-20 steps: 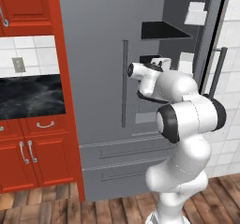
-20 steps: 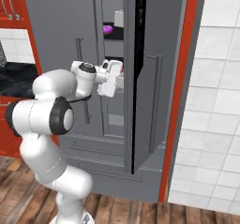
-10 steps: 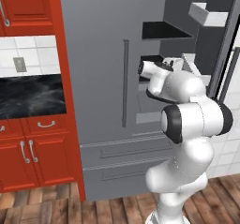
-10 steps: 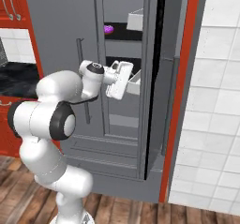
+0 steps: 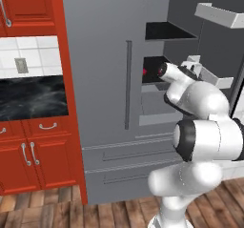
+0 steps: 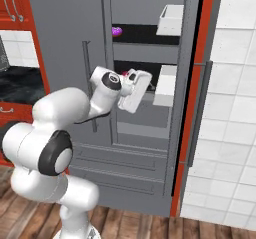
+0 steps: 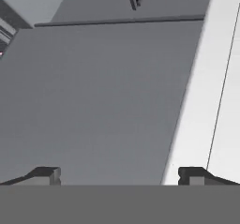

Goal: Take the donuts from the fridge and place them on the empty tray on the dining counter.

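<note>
Tall grey fridge (image 5: 105, 79) fills the middle, left door shut with its long bar handle (image 5: 127, 85), right door (image 6: 200, 98) swung open and seen edge-on against the white tiled wall (image 6: 230, 108). Red cabinets (image 5: 28, 160) and a black marble strip (image 5: 31, 97) stand to the left, wood floor (image 6: 150, 225) below. Open gap between the shut door's edge and the open door gives onto black shelves; white door bins (image 6: 170, 20) jut into that gap from the right, narrowing the way in at two heights. Lower drawers (image 5: 124, 162) closed flush beneath.

White arm (image 6: 70, 113) reaches forward at mid-shelf height, wrist just at the mouth of the opening, close to the lower bin (image 6: 165, 85).

Gripper (image 7: 119, 174) spread wide, empty, touching nothing; in the hand view faces a flat grey panel with a white surface to its right.

Purple donut (image 6: 116, 31) sits on the upper shelf, above the hand. Red-pink donut (image 5: 145, 71) glimpsed on the shelf at hand level, just left of the wrist.
</note>
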Controlling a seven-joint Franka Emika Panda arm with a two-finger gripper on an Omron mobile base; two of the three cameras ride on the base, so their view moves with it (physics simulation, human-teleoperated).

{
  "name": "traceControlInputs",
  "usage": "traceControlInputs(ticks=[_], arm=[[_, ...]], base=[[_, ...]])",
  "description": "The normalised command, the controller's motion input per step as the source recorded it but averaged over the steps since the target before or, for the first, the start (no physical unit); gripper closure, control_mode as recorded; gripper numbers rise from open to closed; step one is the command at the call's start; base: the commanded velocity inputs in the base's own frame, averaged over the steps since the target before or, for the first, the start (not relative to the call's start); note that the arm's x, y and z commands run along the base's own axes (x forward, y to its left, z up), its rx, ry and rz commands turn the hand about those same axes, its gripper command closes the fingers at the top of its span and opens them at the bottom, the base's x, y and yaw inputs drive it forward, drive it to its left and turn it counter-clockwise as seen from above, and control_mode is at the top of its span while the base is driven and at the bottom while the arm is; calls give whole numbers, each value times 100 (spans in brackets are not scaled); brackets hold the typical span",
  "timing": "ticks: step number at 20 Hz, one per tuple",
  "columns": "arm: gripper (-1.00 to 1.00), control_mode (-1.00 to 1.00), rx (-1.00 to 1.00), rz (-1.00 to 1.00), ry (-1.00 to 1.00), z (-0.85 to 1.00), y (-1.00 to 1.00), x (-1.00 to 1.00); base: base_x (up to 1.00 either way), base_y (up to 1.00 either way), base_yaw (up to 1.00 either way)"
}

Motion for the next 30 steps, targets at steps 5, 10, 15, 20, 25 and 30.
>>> traceControlInputs(ticks=[5, 10, 15, 20, 25, 30], arm=[[-100, -100, 26, -1, -53, 34, 77, -63], [-100, -100, 52, -3, -80, 3, 98, -50], [-100, -100, 58, -1, -75, 4, 94, -47], [-100, -100, 53, 1, -49, 1, 100, -44], [-100, -100, 45, 15, -15, 11, 91, -38], [-100, -100, 24, 22, 1, 33, 76, 3]], base=[[0, 0, 0], [0, 0, 0], [0, 0, 0], [0, 0, 0], [0, 0, 0], [0, 0, 0]])
